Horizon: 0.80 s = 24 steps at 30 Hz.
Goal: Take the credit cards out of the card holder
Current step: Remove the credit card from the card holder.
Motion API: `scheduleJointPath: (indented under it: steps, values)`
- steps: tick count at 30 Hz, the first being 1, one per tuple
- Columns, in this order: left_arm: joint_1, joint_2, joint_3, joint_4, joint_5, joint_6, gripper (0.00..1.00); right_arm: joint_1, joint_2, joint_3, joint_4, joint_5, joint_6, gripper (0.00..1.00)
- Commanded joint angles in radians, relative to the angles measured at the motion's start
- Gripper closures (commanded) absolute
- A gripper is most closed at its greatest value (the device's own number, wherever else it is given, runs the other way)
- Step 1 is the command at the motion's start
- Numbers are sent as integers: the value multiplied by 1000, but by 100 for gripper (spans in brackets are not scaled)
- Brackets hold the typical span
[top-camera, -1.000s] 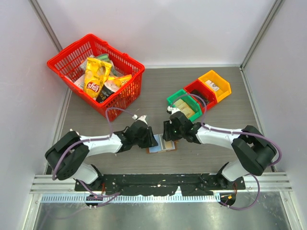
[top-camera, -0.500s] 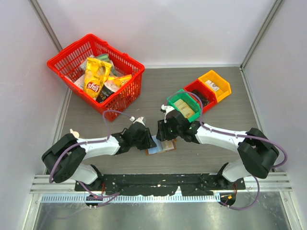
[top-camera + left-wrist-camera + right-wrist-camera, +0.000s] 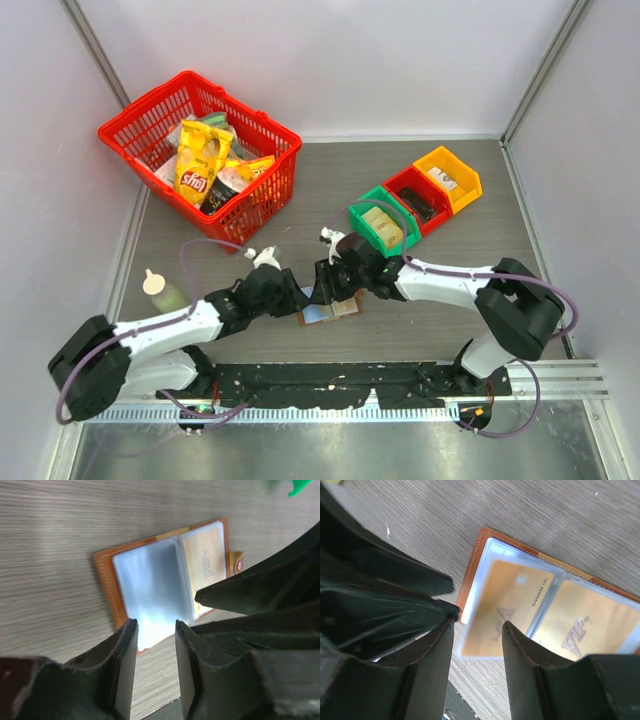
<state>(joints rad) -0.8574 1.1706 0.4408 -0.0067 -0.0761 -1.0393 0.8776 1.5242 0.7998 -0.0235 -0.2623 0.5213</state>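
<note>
The card holder [image 3: 322,314] lies open and flat on the table between both grippers. In the right wrist view its brown rim [image 3: 472,575] frames clear sleeves holding two yellowish credit cards [image 3: 516,600], [image 3: 582,627]. In the left wrist view the holder [image 3: 106,582] shows a pale sleeve and one card [image 3: 207,560]. My left gripper [image 3: 303,295] is open and empty, its tips [image 3: 155,642] just over the holder's near edge. My right gripper [image 3: 328,283] is open and empty, its tips [image 3: 476,637] over the left card's edge, close to the left gripper.
A red basket [image 3: 262,205] with yellow snack bags stands at the back left. Green [image 3: 362,207], red [image 3: 400,185] and orange [image 3: 462,178] bins sit at the back right. A small bottle [image 3: 160,290] stands by the left arm.
My right gripper has moved left and up over the open holder. My left arm has swung back toward the near left, uncovering the small bottle, with its gripper still at the holder.
</note>
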Motion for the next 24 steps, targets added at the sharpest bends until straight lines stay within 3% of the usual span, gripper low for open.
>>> scheduleJointPath:
  steps: [1,8,11,17,21,24]
  values:
    - [-5,-155,-31,-70,-120,-50,60,12,53,48,80,-81,19,50]
    - [-5,-267,-40,-55,-127,-41,59,-6,4,15,96,-16,23,43]
    - [-6,-212,-19,26,-70,-18,60,-37,-21,-40,128,-8,42,44]
    - [-5,-37,15,157,-8,-11,65,-124,-35,-215,387,-104,186,49]
    - [-3,35,18,172,-17,-5,71,-141,0,-264,485,-144,220,49]
    - [-3,58,4,146,-43,-13,81,-146,28,-290,562,-149,252,49]
